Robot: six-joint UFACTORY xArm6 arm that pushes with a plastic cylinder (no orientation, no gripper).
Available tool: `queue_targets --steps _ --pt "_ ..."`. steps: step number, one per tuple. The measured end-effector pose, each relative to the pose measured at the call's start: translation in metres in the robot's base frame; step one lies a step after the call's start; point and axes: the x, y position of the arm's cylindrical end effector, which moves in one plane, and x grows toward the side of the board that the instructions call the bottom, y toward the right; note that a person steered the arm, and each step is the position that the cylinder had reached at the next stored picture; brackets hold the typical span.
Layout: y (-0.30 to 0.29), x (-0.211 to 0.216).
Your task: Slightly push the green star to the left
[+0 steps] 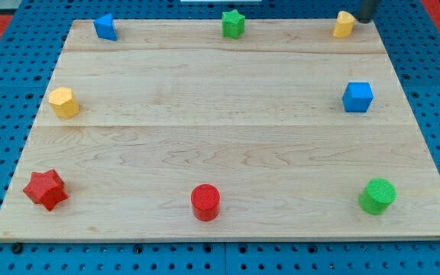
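Tip at top-right corner of board, green star far off toward the view's left along the top edge

My tip (362,21) is a plain dark rod end, nothing to open or close, clamped on nothing; sits just to the right of the yellow block (344,24), looks touching or nearly so, can't tell which. Green star (234,24) well to the left of the tip, about level with it, at the wooden board's (220,145) top edge, not in contact. Blue block (105,27) further left again, top-left corner. Blue cube (357,97) below the tip, near right edge. Green cylinder (377,195) far below the tip, bottom right. Red cylinder (205,202) below and left, bottom middle. Red star (46,189) bottom-left, farthest from tip. Yellow hexagonal block (63,102) at left edge, below-left of tip
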Motion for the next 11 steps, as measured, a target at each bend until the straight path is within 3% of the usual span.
queue_targets --steps 1,3,4,5,6,7,8,9,10,11 --pt "-0.079 0.001" --pt "-0.159 0.002" --pt "-0.198 0.032" --pt "-0.218 0.091" --pt "-0.2 0.13" --pt "-0.11 0.118" --pt "-0.128 0.117" --pt "-0.171 0.088" --pt "-0.145 0.053" --pt "-0.125 0.046"
